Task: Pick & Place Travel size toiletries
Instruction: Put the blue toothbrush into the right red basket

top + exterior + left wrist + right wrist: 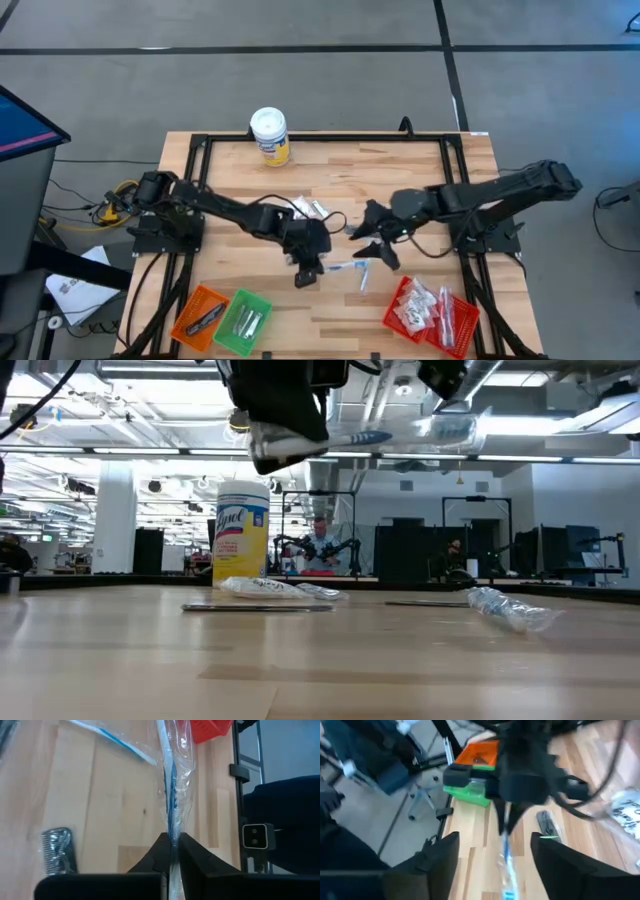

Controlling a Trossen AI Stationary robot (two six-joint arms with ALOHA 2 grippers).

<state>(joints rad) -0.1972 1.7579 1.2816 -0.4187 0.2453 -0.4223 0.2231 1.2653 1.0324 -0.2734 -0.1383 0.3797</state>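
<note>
The wrapped toothbrush (171,795), a slim blue-and-white stick sealed in clear crinkly film, is looking light and stiff at the core, but the loose, slick wrapper is likely to slide and twist, so a pinch across the hard handle rather than the empty film is the safer hold. The left hand (171,851) is clamping it at one end, fingers closed tight on the wrap, and the stick is running straight out from the fingertips. In the overhead view the left hand (308,268) is hanging above the middle of the bench (420,180), with the toothbrush (350,267) pointing toward three o'clock. The right hand (372,245) is sitting just beside it at two o'clock, fingers spread and gripping nothing, the free end lying below them.
</note>
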